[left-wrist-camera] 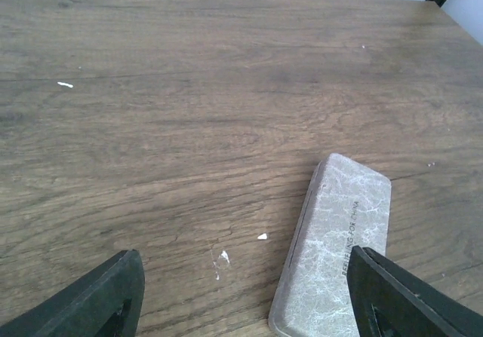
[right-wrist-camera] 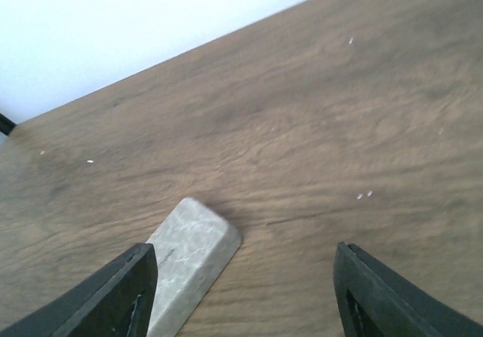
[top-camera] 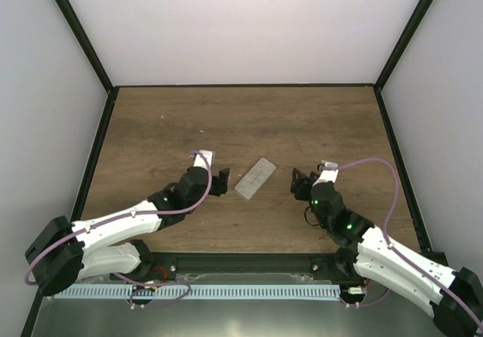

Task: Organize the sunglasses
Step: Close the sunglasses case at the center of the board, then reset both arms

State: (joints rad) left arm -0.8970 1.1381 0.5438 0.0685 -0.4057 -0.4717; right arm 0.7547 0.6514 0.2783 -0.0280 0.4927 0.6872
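A grey oblong case [top-camera: 255,179] lies shut on the wooden table, slanted between the two arms. No sunglasses show in any view. My left gripper [top-camera: 219,182] stands open just left of the case, nothing between its fingers. In the left wrist view the case [left-wrist-camera: 336,246] lies in front of the right finger, and the left gripper [left-wrist-camera: 245,295] spans bare wood. My right gripper [top-camera: 299,182] is open to the right of the case and apart from it. In the right wrist view the case [right-wrist-camera: 185,265] sits by the left finger of the empty right gripper [right-wrist-camera: 243,288].
The brown wooden table [top-camera: 226,118] is ringed by a black frame and white walls. Small white specks [left-wrist-camera: 261,237] dot the wood near the case.
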